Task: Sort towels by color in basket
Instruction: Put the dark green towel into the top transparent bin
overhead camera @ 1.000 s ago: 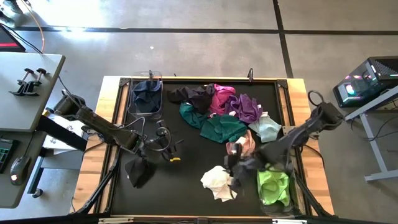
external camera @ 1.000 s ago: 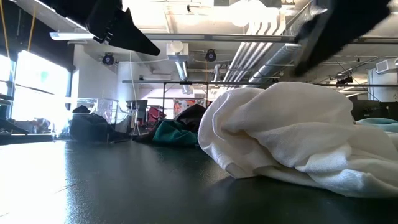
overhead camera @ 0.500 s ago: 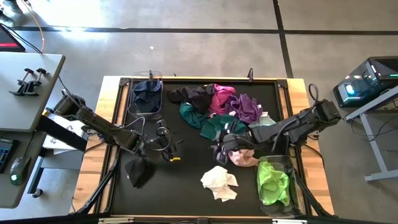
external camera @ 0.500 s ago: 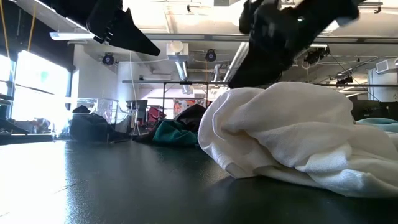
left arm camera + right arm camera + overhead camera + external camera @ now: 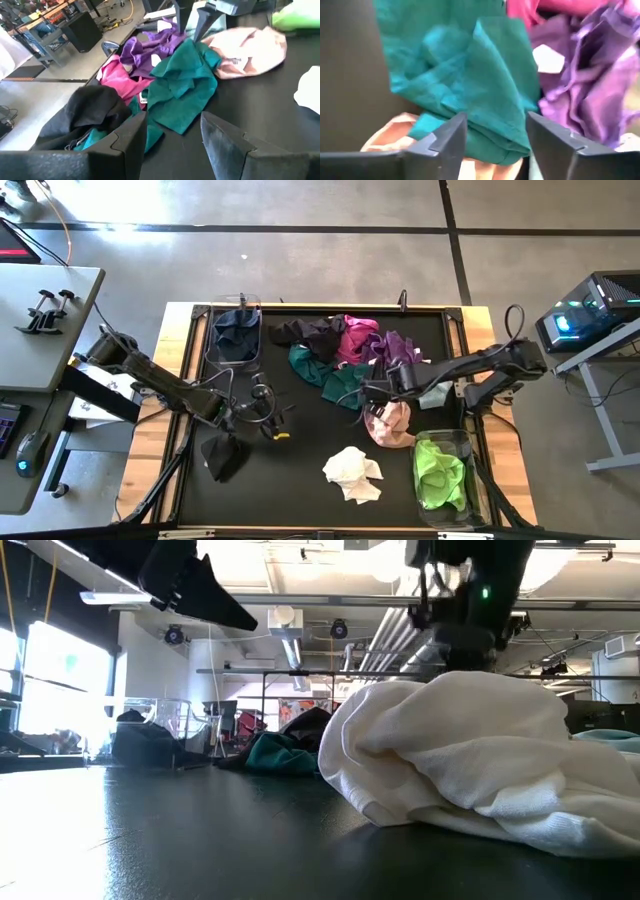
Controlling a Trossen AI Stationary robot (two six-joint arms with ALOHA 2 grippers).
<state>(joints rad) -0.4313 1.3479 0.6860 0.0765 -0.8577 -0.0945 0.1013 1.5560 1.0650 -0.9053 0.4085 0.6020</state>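
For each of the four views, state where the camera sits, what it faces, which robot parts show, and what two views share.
High: overhead, facing down on the black table; both arms show.
Low: table-top height, facing the crumpled white towel; arms overhead.
Left wrist: behind the open left gripper, facing the teal cloth.
Right wrist: behind the open right gripper, over that teal cloth.
Shared: both wrist views show the teal and purple cloth.

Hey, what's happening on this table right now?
Two robot arms are sorting small towels by color. The right gripper, fingers open and empty, hovers over the teal towel in the mixed pile. The left gripper waits open near the table's left side. Lime green towels already sit in the right basket, navy ones in the left basket.
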